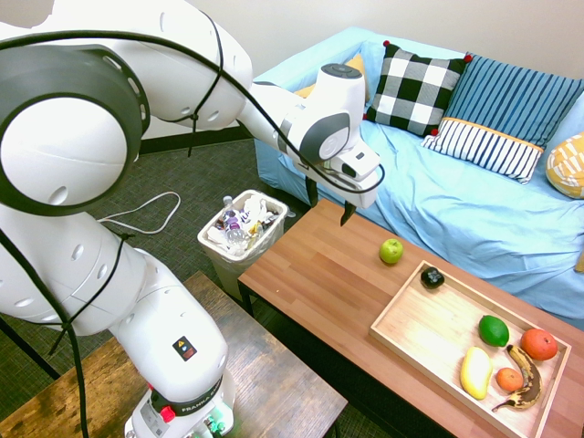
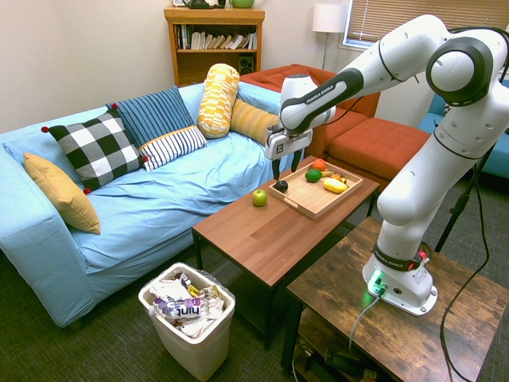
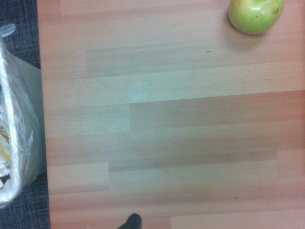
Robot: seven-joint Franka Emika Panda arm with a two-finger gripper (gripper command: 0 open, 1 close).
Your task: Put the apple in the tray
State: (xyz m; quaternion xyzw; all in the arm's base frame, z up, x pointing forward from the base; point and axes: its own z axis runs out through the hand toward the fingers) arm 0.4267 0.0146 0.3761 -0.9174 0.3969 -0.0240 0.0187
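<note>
One apple [image 1: 391, 251] sits on the table [image 1: 319, 283] at ten o'clock of the tray [image 1: 415, 333]; the gripper [image 1: 329, 208] hangs above, fingers apart, empty.

Yellow-green apple [image 1: 391, 251], reddish-brown bench [image 1: 319, 283], pale wood tray [image 1: 415, 324] (orange, yellow, green fruit inside), black-and-white checked pillow [image 1: 415, 89], blue sofa [image 1: 456, 201]

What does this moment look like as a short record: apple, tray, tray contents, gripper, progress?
apple: on the table, outside the tray, untouched
tray: on the table, beside the apple
tray contents: black lumpy object, lime, other fruit
gripper: open, empty, above bare tabletop, pointing down
progress: apple not yet picked up
</note>
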